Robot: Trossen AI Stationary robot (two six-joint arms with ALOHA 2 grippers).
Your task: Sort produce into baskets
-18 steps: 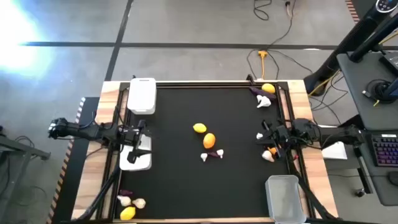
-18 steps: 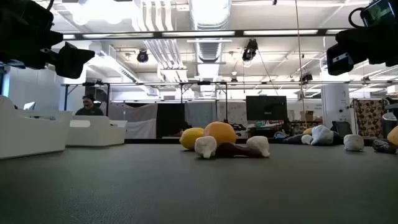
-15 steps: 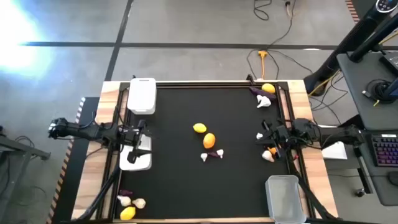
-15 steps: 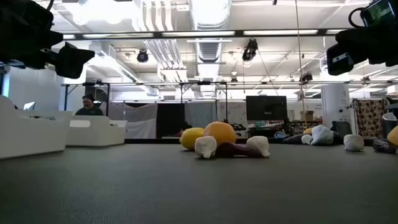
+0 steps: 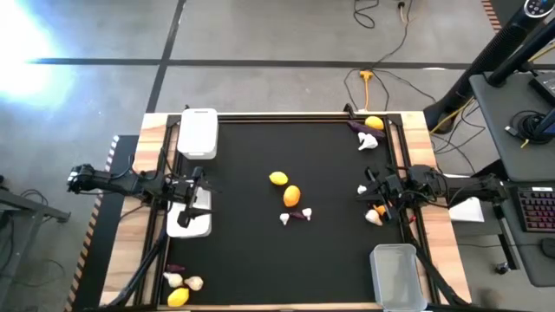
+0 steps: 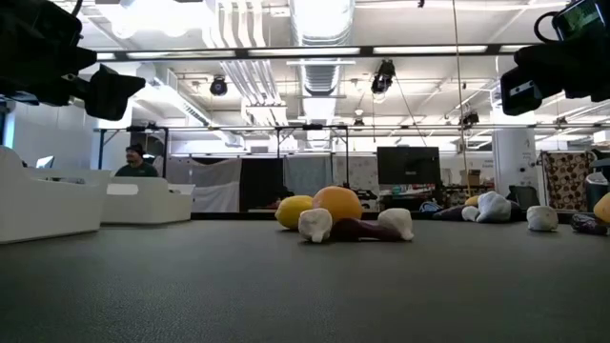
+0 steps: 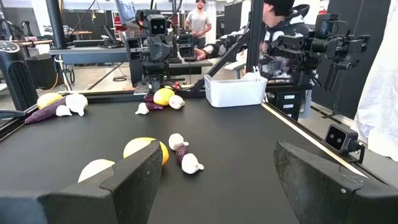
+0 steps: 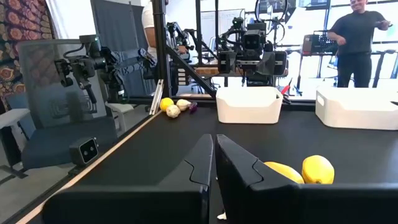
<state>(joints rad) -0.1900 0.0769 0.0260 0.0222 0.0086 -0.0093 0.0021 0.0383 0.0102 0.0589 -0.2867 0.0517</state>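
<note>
Produce lies on the black mat (image 5: 260,251). A yellow fruit (image 5: 278,178), an orange fruit (image 5: 291,196), two garlic bulbs (image 5: 284,219) and an eggplant (image 5: 299,214) lie mid-table. More pieces lie at the far right (image 5: 368,130), by the right edge (image 5: 375,212) and at the near left (image 5: 180,284). Two white baskets (image 5: 198,133) (image 5: 187,218) stand at the left, and a clear basket (image 5: 398,276) at the near right. My left gripper (image 5: 199,185) is open and empty (image 7: 217,186), above the nearer white basket's far end. My right gripper (image 5: 371,187) is shut and empty (image 8: 214,155), beside the right-edge pieces.
A raised frame rail (image 5: 295,116) runs round the mat. In the low view the mid-table cluster (image 6: 338,217) stands in the middle and the white baskets (image 6: 57,205) at the left. People stand in the room beyond the table (image 8: 357,31).
</note>
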